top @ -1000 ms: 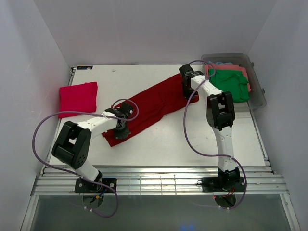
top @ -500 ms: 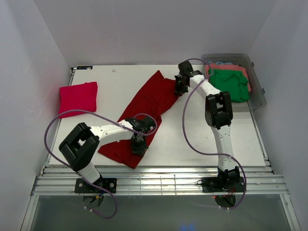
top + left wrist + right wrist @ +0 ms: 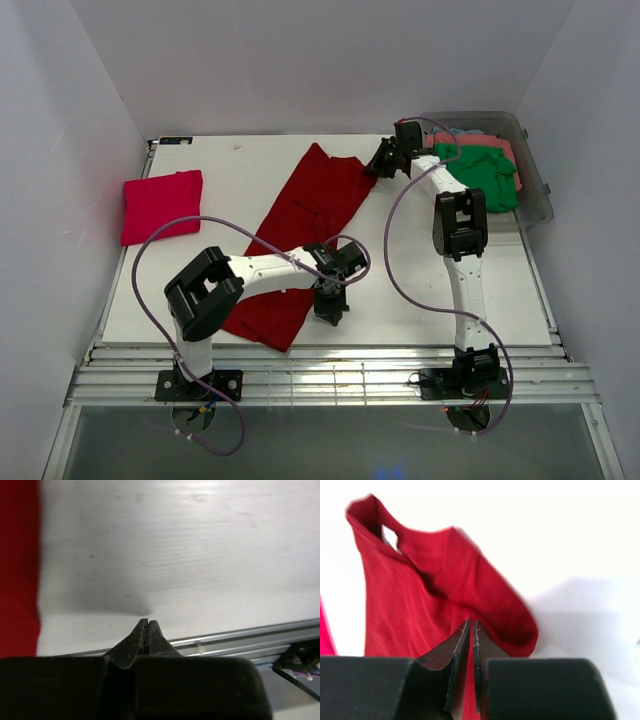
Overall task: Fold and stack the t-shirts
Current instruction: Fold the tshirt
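The desk (image 3: 430, 290) bears one spread dark red cloth t-shirt (image 3: 305, 225) and one folded pinkish-red t-shirt (image 3: 160, 205). The clear grey plastic tub (image 3: 541, 190) holds one green t-shirt (image 3: 482, 176) and one coral t-shirt (image 3: 470, 142). The left end effector (image 3: 147, 625) and right end effector (image 3: 470, 626) are pinched closed.

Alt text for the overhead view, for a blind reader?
A dark red t-shirt lies stretched across a table, left gripper by its near end, right gripper by its far end. A folded pinkish-red shirt sits left; a tub at right holds green and coral shirts.

The dark red shirt (image 3: 300, 240) now lies steeper, its near end swung rightward. The left pincer (image 3: 332, 312) is now off it, over bare table (image 3: 420, 290); the right pincer (image 3: 383, 165) is now beside its far corner.
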Robot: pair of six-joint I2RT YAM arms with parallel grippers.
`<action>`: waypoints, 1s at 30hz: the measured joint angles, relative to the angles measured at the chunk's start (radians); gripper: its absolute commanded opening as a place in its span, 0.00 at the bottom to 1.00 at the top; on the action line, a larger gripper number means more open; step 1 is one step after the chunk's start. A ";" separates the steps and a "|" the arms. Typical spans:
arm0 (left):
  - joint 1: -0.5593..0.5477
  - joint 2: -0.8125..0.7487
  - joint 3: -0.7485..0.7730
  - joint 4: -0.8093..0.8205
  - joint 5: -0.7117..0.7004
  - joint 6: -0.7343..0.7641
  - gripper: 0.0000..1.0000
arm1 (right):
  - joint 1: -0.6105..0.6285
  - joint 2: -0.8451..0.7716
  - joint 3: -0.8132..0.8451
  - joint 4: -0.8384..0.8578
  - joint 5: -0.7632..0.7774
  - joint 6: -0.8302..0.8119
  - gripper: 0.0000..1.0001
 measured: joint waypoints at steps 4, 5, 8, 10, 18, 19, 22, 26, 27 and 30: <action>-0.032 0.004 0.081 -0.006 -0.032 0.018 0.00 | -0.026 0.010 0.000 0.104 -0.062 0.047 0.17; -0.038 0.003 0.110 -0.011 -0.049 0.024 0.00 | -0.027 0.008 0.000 0.137 -0.080 0.049 0.18; -0.043 -0.008 0.212 -0.032 -0.126 0.051 0.00 | -0.026 -0.031 -0.041 0.220 -0.113 0.027 0.21; -0.042 -0.033 0.274 -0.053 -0.192 0.069 0.00 | -0.024 -0.112 -0.124 0.249 -0.120 -0.007 0.22; -0.027 -0.238 0.257 -0.188 -0.406 0.037 0.00 | -0.004 -0.609 -0.429 0.234 -0.115 -0.159 0.22; -0.026 -0.260 0.211 -0.205 -0.417 0.026 0.00 | 0.006 -0.664 -0.458 0.221 -0.102 -0.191 0.22; -0.026 -0.287 0.051 -0.256 -0.430 -0.014 0.00 | 0.065 -0.753 -0.513 0.173 -0.056 -0.278 0.20; -0.026 -0.266 -0.098 -0.304 -0.434 -0.053 0.00 | 0.200 -0.697 -0.517 0.068 0.039 -0.361 0.16; -0.026 -0.265 -0.117 -0.313 -0.435 -0.059 0.00 | 0.222 -0.673 -0.517 0.048 0.055 -0.371 0.16; -0.026 -0.266 -0.129 -0.330 -0.451 -0.076 0.00 | 0.296 -0.590 -0.531 -0.007 0.094 -0.389 0.15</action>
